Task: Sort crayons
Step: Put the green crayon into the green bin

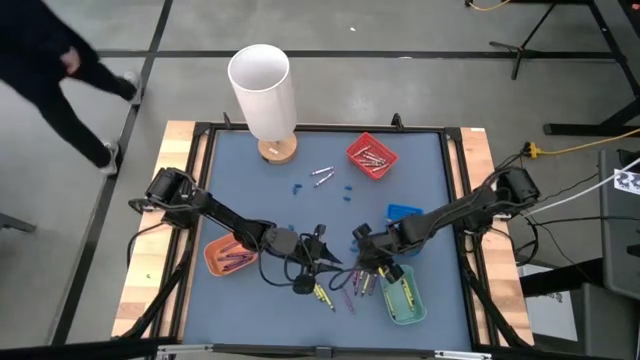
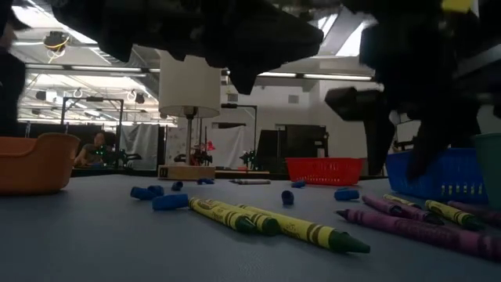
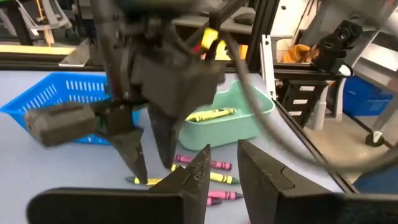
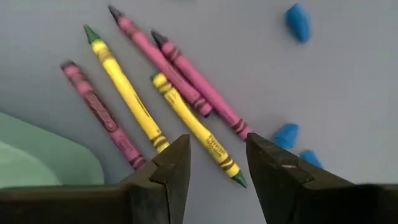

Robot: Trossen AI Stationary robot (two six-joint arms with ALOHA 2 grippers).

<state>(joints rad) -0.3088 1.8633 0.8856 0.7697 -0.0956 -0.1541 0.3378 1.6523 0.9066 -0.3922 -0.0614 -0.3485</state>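
From above, both arms meet near the front middle of the blue tabletop (image 1: 250,170); the left end effector (image 1: 322,262) and right end effector (image 1: 362,262) hang over loose crayons (image 1: 338,290); an orange tray (image 1: 228,256) holds purple ones, a green tray (image 1: 404,294) yellow ones, a red basket (image 1: 371,156) grey ones; a blue basket (image 1: 403,212) and a white lamp (image 1: 263,90) stand farther back.

At table height, yellow crayons (image 2: 266,221) and purple crayons (image 2: 407,219) lie flat among blue bits (image 2: 169,201).

Left wrist: its fingers (image 3: 199,177) stand apart, empty.

Right wrist: fingers (image 4: 171,171) part open, empty, just above a yellow crayon (image 4: 196,129) beside pink ones (image 4: 180,71).
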